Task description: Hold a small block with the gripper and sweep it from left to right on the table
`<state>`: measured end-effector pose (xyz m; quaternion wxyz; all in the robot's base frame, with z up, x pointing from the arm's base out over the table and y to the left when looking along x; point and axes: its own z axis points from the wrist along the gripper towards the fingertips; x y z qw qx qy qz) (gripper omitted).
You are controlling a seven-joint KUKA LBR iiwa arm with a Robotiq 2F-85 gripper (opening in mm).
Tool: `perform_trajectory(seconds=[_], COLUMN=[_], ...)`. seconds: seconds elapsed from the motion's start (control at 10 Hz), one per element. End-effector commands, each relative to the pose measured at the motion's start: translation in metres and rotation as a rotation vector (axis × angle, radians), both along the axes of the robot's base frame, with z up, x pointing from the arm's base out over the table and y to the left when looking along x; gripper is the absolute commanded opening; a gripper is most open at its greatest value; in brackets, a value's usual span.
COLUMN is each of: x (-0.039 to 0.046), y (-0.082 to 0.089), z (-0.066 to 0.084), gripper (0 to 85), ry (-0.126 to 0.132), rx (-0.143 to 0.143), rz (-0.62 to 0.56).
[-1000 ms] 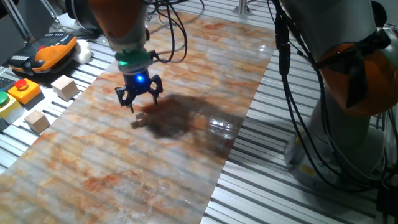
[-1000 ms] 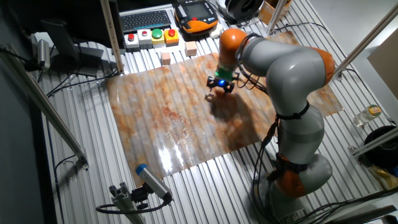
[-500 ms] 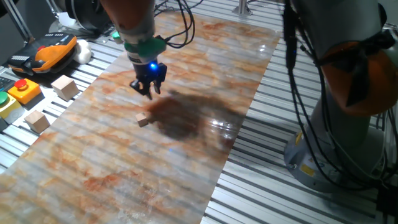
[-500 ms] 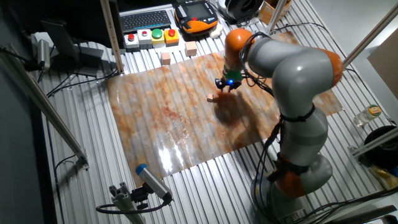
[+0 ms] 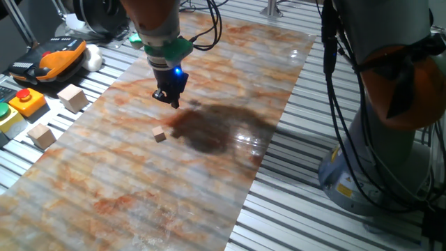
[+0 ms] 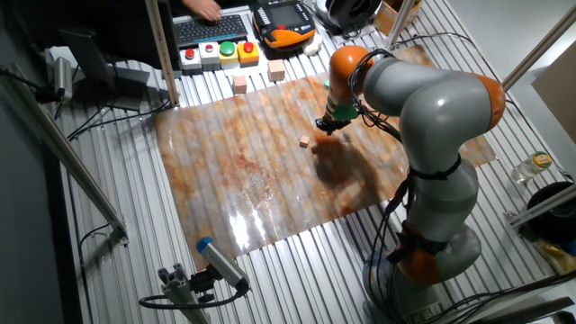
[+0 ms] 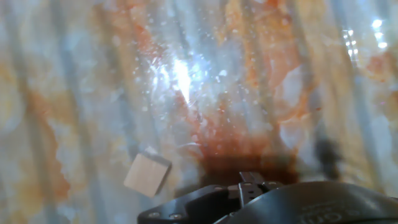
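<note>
claw (image 5: 171, 100) now farther from small block (image 5: 160, 135)

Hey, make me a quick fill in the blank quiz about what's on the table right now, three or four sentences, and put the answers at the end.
1. The small block lies on the marbled sheet, ____ from the gripper.
2. The gripper's fingers hold ____.
3. The two larger pale cubes sit on the ribbed ____ top, off the sheet.
4. The button on the yellow box is ____.

Missing words: apart; nothing; metal; red
</note>
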<state>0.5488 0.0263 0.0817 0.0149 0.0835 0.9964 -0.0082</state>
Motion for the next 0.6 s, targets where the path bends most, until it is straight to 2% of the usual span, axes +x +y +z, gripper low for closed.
perform_trajectory(seconds=[0.0, 0.2, 0.5], x=[-0.0005, -0.0012, -0.0029], y=[0.0015, 0.0044, 0.0103], z=[-0.0001, -0.0003, -0.0022], gripper=[0.0, 0.0, 0.0], ry=[-0.003, 0.004, 0.006], rx=[-0.010, 0.006, -0.005], rz=[0.005, 0.004, 0.005])
